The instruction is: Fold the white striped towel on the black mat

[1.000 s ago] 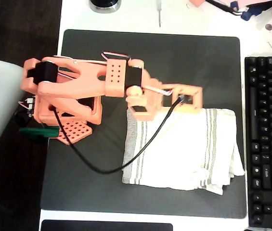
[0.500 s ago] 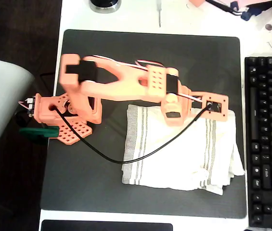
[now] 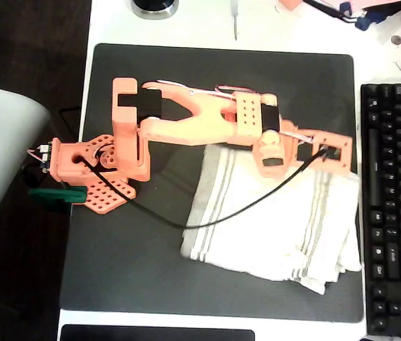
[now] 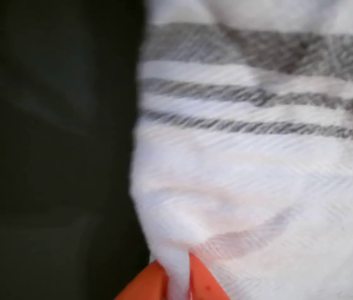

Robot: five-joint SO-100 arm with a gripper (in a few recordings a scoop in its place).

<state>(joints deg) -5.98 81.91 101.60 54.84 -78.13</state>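
In the overhead view, the orange arm reaches from its base at the left across the mat [image 3: 186, 284] to the right. The claw [image 3: 331, 150] sits at the towel's [image 3: 278, 227] upper right corner, close to the keyboard [image 3: 395, 206] on its right. The towel spreads below and to the left of the claw, lying skewed on the mat, with grey stripes near its left edge and again toward its right side. Its lower right corner is bunched and reaches the mat's right edge. A black cable runs from the claw's end back over the towel toward the arm's base. The mat lies on a white counter [image 3: 271, 25], which shows above the claw. From this view, whether the claw is clenched cannot be told.

In the wrist view, the claw [image 4: 177, 281] is at the bottom edge, its two orange fingers [image 4: 145, 287] clenched on a thin fold of the towel [image 4: 257, 187]. The cloth fills the space above and to the right of the claw, with grey stripes across the top. The mat [image 4: 51, 156] is dark to the claw's left.
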